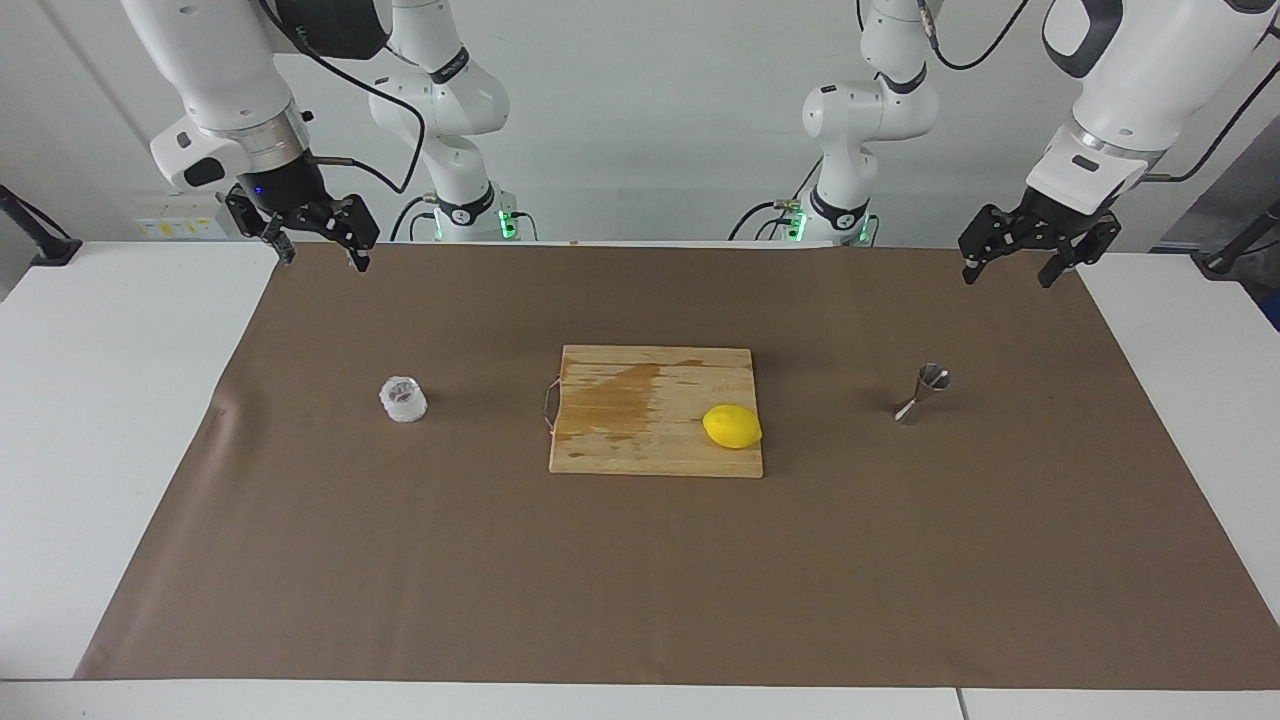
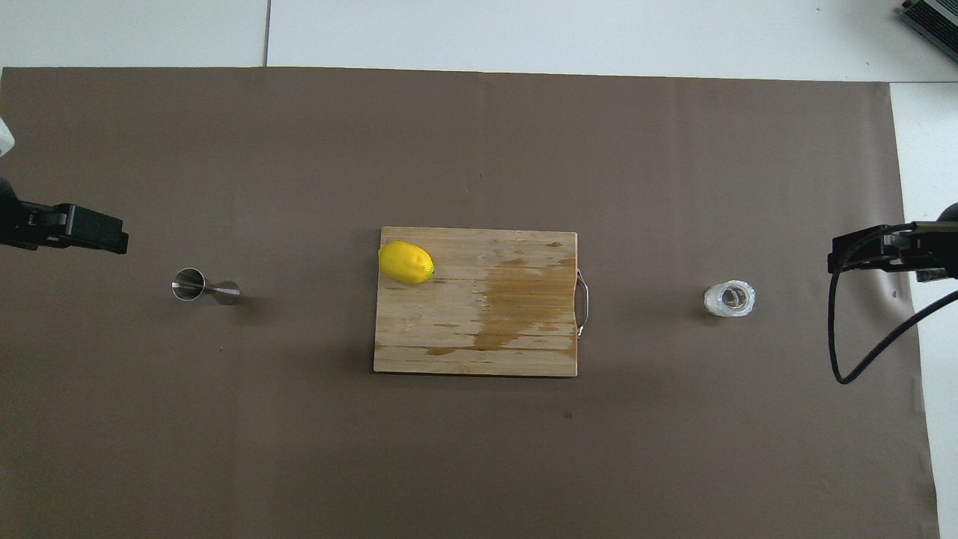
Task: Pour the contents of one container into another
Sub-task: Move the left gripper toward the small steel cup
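The clear faceted glass tumbler [image 1: 403,400] stands on the brown mat toward the right arm's end of the table; it also shows in the overhead view [image 2: 729,298]. The steel hourglass jigger [image 1: 922,394] stands toward the left arm's end, also in the overhead view [image 2: 203,286]. My right gripper [image 1: 325,258] is open and empty, raised over the mat's right end, well apart from the glass. My left gripper [image 1: 1008,276] is open and empty, raised over the mat's left end, well apart from the jigger.
A wooden cutting board [image 1: 640,440] with a wire handle lies at the mat's middle, between glass and jigger [image 2: 479,337]. A yellow lemon [image 1: 732,426] lies on its corner toward the jigger [image 2: 406,263]. White table borders the mat.
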You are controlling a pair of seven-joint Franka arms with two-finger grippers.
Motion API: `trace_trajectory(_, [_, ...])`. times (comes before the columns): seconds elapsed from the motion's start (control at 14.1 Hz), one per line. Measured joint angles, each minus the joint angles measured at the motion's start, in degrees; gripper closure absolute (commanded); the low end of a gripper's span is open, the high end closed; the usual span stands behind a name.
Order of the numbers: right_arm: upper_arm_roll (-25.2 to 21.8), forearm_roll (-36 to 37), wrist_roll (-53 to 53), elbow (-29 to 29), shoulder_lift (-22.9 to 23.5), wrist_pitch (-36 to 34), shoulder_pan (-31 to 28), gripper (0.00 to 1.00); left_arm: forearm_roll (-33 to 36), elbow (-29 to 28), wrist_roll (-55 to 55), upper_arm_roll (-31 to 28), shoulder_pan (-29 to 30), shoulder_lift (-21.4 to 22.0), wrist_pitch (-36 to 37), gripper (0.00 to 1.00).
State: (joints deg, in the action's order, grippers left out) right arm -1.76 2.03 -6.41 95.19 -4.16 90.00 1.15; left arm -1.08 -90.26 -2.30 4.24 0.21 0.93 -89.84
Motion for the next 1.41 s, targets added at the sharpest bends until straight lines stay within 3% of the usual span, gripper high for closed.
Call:
trace_trajectory(0.57, [0.0,0.0,0.0,0.0,0.0,0.0,0.0,0.0,0.0,-0.3,0.0,0.0,0.0,0.0,0.0,0.0])
trace_trajectory(0.85, [0.0,0.0,0.0,0.0,0.0,0.0,0.0,0.0,0.0,-3.1,1.6,-0.3,0.1,1.0,-0.4,0.0])
trace_trajectory(1.41, [0.0,0.0,0.0,0.0,0.0,0.0,0.0,0.0,0.0,-19.2,25.7,-1.4,1.2,5.9,-11.3,0.0])
